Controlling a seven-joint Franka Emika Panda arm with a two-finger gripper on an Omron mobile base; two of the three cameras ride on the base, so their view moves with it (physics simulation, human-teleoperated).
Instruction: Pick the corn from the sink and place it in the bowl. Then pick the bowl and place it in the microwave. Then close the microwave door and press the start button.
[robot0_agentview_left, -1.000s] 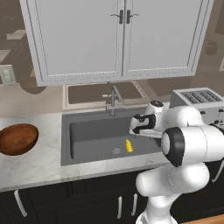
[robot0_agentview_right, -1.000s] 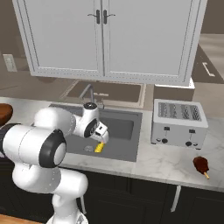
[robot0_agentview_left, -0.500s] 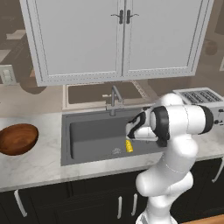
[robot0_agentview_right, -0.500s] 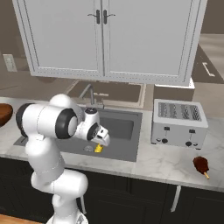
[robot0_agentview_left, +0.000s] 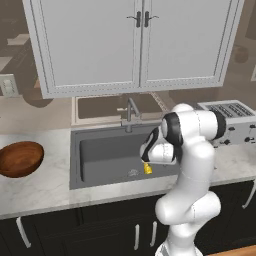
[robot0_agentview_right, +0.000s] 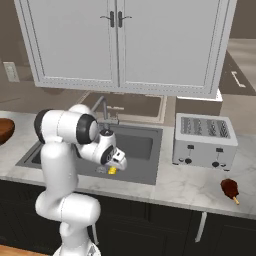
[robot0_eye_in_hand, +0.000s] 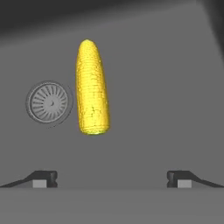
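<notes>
One corn lying on the floor of one sink, just beside the round drain at its 3 o'clock in the hand view. One pincer, spread wide and empty, above the corn. One bowl on the surface, well apart. One toaster.

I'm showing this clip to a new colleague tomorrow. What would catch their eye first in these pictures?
Probably the bright yellow corn lying on the dark sink floor beside the round drain, with the gripper open above it. Next, the white arm bent over the basin, and the reddish-brown bowl on the counter at the far left in the left base view.
</notes>
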